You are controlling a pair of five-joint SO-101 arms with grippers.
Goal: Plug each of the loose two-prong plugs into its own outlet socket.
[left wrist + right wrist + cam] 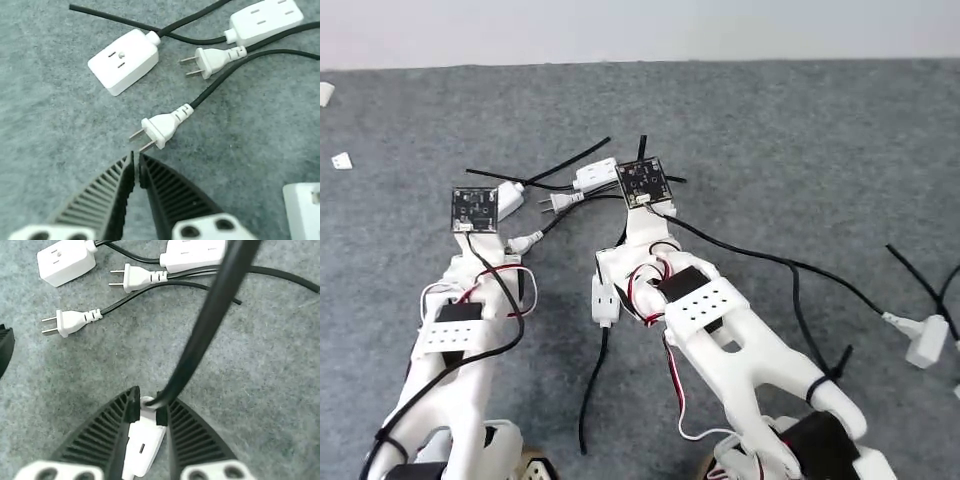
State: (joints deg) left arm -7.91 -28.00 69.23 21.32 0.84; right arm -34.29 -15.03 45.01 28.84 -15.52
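Observation:
Two white two-prong plugs lie on the grey carpet. The nearer plug (160,129) points its prongs at my left gripper (135,157), which is shut and empty just short of them. The second plug (215,59) lies beyond, between a white three-hole socket (125,61) and a longer white socket (262,20). My right gripper (147,397) is shut on the white plug end of a black cord that rises past the camera, with a white socket block (145,440) beneath it. From the high view, the plugs (556,203) (525,241) sit between the two arms' wrists.
The white socket (605,298) at my right gripper on a black cord lies between the arms. A black cable runs right to a white adapter (925,340) near the table's edge. Small white pieces (342,160) lie at the far left. The carpet (770,130) beyond is open.

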